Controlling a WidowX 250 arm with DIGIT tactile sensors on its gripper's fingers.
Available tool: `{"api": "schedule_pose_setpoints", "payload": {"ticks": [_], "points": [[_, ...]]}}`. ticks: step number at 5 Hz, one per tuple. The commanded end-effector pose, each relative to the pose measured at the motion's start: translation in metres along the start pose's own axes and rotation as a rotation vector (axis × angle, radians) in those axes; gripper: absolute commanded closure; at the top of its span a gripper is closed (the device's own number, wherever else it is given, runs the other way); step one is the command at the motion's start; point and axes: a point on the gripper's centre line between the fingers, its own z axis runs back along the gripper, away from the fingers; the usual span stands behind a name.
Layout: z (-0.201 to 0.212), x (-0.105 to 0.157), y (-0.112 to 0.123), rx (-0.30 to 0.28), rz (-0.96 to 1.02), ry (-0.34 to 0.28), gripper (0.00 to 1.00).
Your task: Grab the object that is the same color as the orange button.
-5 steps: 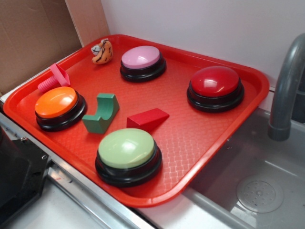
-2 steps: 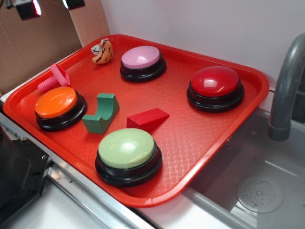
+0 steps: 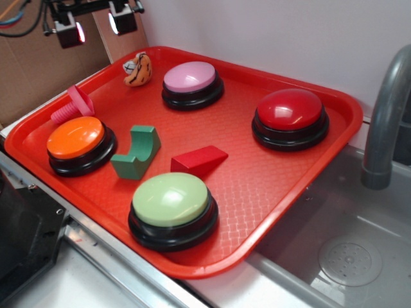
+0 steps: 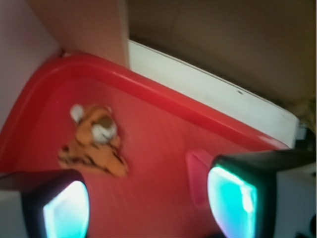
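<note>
A small orange striped toy (image 3: 138, 68) lies in the red tray's (image 3: 282, 186) far corner, near its raised rim, while the gripper (image 3: 96, 25) hovers high above with fingers apart; descending off-centre could strike the rim or nudge the toy away.

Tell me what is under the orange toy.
The orange toy lies on the red tray, in its far corner. The tray beneath it is bare. The tool hangs above, apart.
</note>
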Motion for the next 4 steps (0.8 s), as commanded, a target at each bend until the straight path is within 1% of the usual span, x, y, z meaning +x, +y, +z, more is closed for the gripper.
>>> {"api": "schedule_pose_setpoints", "payload": {"ticks": [1,2,3,4], "points": [[-0.013,0.019,-0.011,-0.051,-0.071,-0.063,0.0],[-0.026,0.019,-0.02,-0.056,-0.095,-0.054,0.0],[-0.045,0.012,-0.015,-0.043,-0.101,-0.011,0.0],[-0.062,0.009,-0.016,-0.043,-0.117,0.014,0.0]]}}
